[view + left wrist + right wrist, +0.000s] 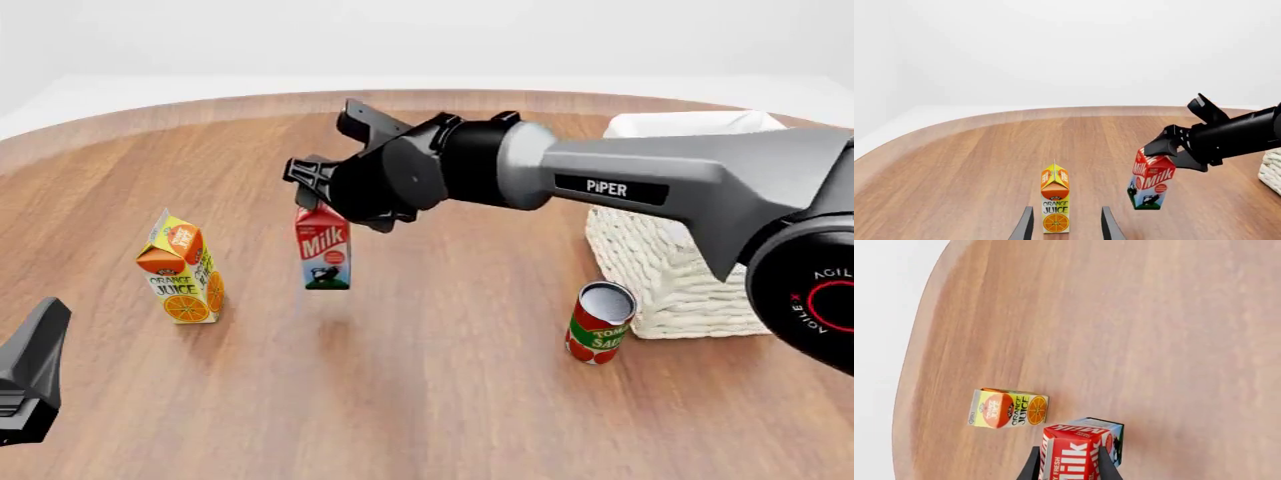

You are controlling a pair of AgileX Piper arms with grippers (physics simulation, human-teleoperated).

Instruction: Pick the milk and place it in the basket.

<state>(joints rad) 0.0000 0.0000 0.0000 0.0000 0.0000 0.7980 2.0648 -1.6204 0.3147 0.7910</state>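
The milk (pixel 323 250) is a small carton with a red top and a cow picture. My right gripper (pixel 311 197) is shut on its top and holds it slightly tilted, a little above the table. In the left wrist view the milk (pixel 1152 181) hangs under the right gripper (pixel 1166 148). In the right wrist view the fingers (pixel 1033 466) clamp the milk (pixel 1077 450). The cream wicker basket (pixel 663 262) stands at the right, apart from the milk. My left gripper (pixel 1066 227) is open and empty, low at the front left (pixel 30 380).
An orange juice carton (pixel 180 268) stands left of the milk, just ahead of my left gripper's fingers (pixel 1055 200). A tomato can (pixel 599 322) stands upright in front of the basket. The basket's edge shows in the left wrist view (pixel 1272 170). The table's rounded far edge (pixel 200 105) runs behind.
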